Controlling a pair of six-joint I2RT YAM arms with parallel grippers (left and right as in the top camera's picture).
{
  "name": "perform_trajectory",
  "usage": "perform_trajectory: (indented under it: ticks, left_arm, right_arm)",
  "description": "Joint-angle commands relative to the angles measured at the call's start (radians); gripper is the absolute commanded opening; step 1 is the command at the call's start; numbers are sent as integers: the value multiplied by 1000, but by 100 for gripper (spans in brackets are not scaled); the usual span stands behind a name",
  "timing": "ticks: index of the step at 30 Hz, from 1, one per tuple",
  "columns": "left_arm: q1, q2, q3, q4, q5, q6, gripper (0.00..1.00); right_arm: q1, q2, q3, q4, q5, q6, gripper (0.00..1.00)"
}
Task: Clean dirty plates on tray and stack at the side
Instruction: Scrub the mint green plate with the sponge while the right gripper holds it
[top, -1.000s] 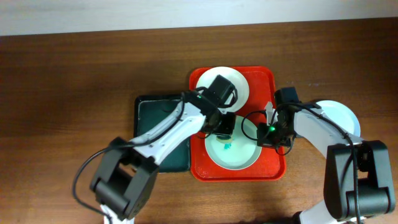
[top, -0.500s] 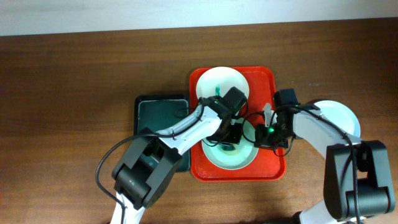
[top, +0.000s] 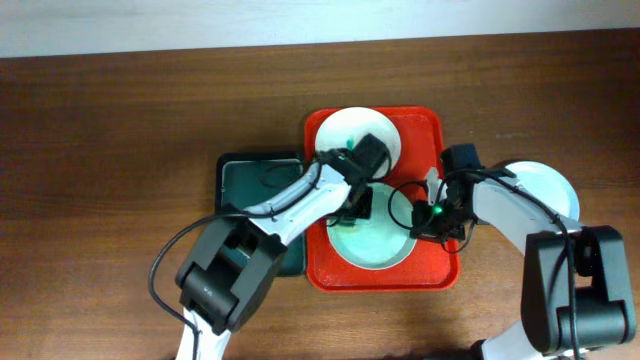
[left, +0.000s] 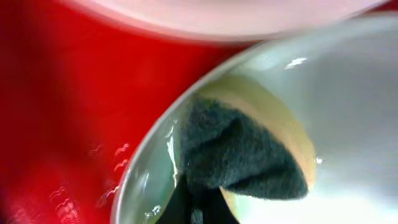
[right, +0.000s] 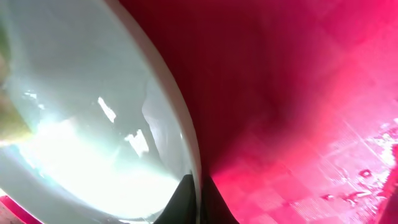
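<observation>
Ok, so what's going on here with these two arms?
The left claw presses a dark sponge into the mint plate on the red tray, while the right claw pinches that plate's rim. A white plate lies behind it on the tray; a third plate sits off the tray to the right.

surface (top: 120, 140): brown wood grain is shown throughout.
black tray (top: 238, 178): set on the surface; a dark green inside is seen, partly covered from above.
sponge (left: 242, 155): a dark green scouring face is seen, backed by yellow.
</observation>
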Motion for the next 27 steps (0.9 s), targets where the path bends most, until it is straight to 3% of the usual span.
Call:
perform_trajectory:
  ticks: [1, 9, 15, 22, 27]
  left_arm:
    - [-31, 60, -30, 153, 370, -22, 0]
    - [-87, 60, -30, 156, 386, 37, 0]
    - [-70, 60, -30, 2, 334, 48, 0]
    - [5, 60, -11, -198, -129, 47, 0]
    - [41, 60, 4, -238, -330, 43, 0]
  right_arm:
    - [4, 19, -25, 1, 61, -9, 4]
    - [4, 19, -25, -1, 61, -9, 4]
    - [4, 19, -25, -1, 61, -9, 4]
    - [4, 19, -25, -1, 61, -9, 4]
    - [4, 19, -25, -1, 61, -9, 4]
